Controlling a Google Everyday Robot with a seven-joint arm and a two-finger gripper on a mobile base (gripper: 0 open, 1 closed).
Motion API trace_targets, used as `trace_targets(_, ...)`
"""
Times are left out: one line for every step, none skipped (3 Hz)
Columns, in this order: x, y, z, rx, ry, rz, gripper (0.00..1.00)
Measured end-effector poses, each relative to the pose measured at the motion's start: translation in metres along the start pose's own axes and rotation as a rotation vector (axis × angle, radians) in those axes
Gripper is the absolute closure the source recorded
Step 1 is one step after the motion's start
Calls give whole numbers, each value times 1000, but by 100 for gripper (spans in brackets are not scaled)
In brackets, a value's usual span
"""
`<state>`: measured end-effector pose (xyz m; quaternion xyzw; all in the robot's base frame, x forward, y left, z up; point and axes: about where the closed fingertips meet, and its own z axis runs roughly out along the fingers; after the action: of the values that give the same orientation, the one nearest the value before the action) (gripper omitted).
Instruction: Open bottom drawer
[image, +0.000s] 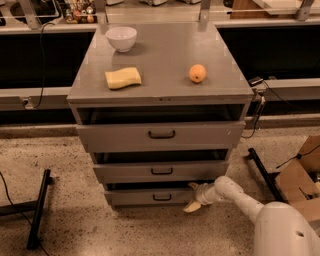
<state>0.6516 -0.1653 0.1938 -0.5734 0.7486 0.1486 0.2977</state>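
The bottom drawer (145, 196) is the narrowest grey front at the foot of the cabinet, with a small dark bar handle (162, 197). It stands slightly out from the cabinet, with a dark gap above it. My gripper (192, 196) is at the right end of this drawer front, low near the floor. Its fingers are apart: one fingertip (193, 186) is at the drawer's top edge and the other points down below the front. The white arm (235, 195) reaches in from the lower right.
The middle drawer (190, 171) and the top drawer (200, 135) are above. A white bowl (121, 38), a yellow sponge (123, 78) and an orange (197, 73) lie on the cabinet top. A cardboard box (300, 180) and a black bar (262, 172) are at the right. A black stand leg (39, 207) is at the left.
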Motion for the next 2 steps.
trace_targets(2,7,-12,19,2,-2,20)
trace_targets(14,26,-15,-3,16,13,38)
